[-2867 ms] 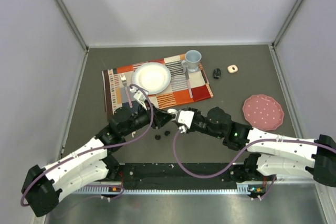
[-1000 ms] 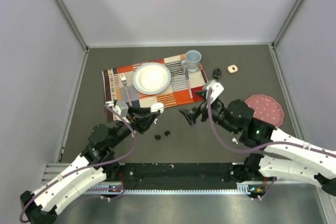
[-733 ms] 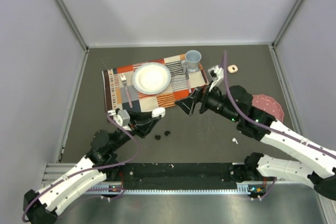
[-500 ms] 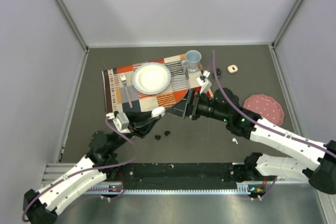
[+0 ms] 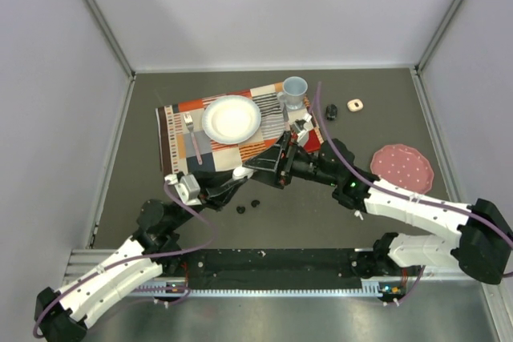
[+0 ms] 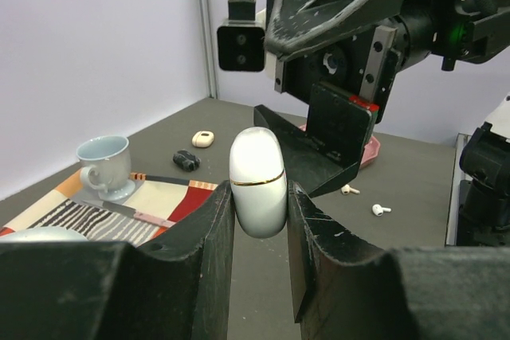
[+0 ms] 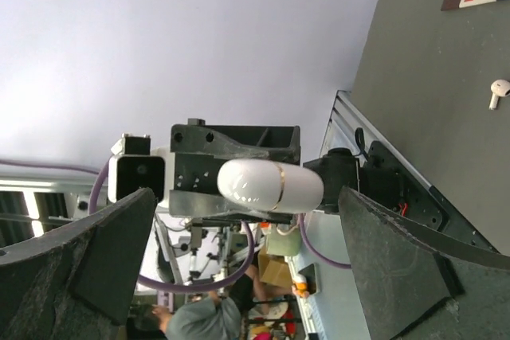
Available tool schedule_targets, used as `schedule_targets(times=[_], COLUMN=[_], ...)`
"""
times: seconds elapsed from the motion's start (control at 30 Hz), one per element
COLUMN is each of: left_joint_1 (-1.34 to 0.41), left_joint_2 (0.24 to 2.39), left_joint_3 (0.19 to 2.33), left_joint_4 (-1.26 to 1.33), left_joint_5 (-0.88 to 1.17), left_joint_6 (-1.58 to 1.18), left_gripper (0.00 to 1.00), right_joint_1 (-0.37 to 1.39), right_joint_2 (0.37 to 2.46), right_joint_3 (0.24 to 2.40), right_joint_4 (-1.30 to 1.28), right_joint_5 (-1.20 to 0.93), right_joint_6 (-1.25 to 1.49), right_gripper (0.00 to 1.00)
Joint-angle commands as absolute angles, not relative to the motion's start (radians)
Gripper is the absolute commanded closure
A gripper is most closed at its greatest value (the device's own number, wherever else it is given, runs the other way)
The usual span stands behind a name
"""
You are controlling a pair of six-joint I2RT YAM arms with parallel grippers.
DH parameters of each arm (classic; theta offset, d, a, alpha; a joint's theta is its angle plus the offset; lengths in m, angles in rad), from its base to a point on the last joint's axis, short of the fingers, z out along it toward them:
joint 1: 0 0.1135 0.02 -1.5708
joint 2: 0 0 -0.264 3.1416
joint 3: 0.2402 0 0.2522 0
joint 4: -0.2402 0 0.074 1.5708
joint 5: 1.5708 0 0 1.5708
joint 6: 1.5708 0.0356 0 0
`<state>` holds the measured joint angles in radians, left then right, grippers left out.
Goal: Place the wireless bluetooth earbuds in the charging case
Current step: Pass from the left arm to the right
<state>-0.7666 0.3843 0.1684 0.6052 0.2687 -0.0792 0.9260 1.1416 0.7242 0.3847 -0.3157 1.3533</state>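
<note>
My left gripper (image 6: 259,197) is shut on a white charging case (image 6: 257,182) with a gold seam and holds it upright above the table; the case (image 5: 239,172) is closed. My right gripper (image 5: 268,167) is open and faces the case (image 7: 269,186) at close range, one finger to each side of it. Two black earbuds (image 5: 240,209) lie on the table just below the grippers. Two white earbuds (image 6: 381,210) lie on the table further right; one white earbud (image 7: 499,91) shows in the right wrist view.
Behind the grippers, a patterned placemat (image 5: 172,118) carries a white plate (image 5: 232,118), a fork (image 5: 191,135) and a blue cup (image 5: 294,92). A black case (image 5: 331,111) and a beige case (image 5: 355,105) lie at the back. A pink plate (image 5: 401,170) sits right.
My right arm has swung left and risen until its open gripper faces the case. My left gripper has drawn back a little, still holding the case.
</note>
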Motion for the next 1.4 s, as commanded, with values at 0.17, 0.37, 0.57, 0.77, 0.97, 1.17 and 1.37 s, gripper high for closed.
schedule_targets(times=[0.17, 0.37, 0.57, 0.77, 0.97, 1.17, 1.37], left_joint_1=[-0.770, -0.770, -0.770, -0.770, -0.770, -0.769, -0.769], left_joint_2=[0.382, 0.385, 0.390, 0.394, 0.391, 0.391, 0.408], left_joint_3=[0.193, 0.195, 0.193, 0.190, 0.192, 0.193, 0.206], left_joint_4=[0.686, 0.686, 0.686, 0.686, 0.675, 0.658, 0.640], left_joint_5=[0.282, 0.279, 0.284, 0.279, 0.270, 0.256, 0.256], left_joint_6=[-0.080, -0.080, -0.090, -0.095, -0.097, -0.100, -0.124], left_gripper=[1.00, 1.00, 1.00, 1.00, 1.00, 0.93, 0.76], right_joint_1=[0.928, 0.930, 0.931, 0.936, 0.937, 0.939, 0.945], right_joint_2=[1.198, 1.200, 1.224, 1.244, 1.252, 1.250, 1.250], right_joint_3=[0.724, 0.713, 0.713, 0.709, 0.701, 0.699, 0.712], right_joint_4=[0.491, 0.511, 0.549, 0.586, 0.621, 0.637, 0.606], right_joint_5=[-0.313, -0.301, -0.331, -0.344, -0.357, -0.362, -0.359], right_joint_6=[1.465, 1.477, 1.497, 1.525, 1.540, 1.533, 1.500], right_gripper=[0.12, 0.28, 0.34, 0.42, 0.52, 0.63, 0.64])
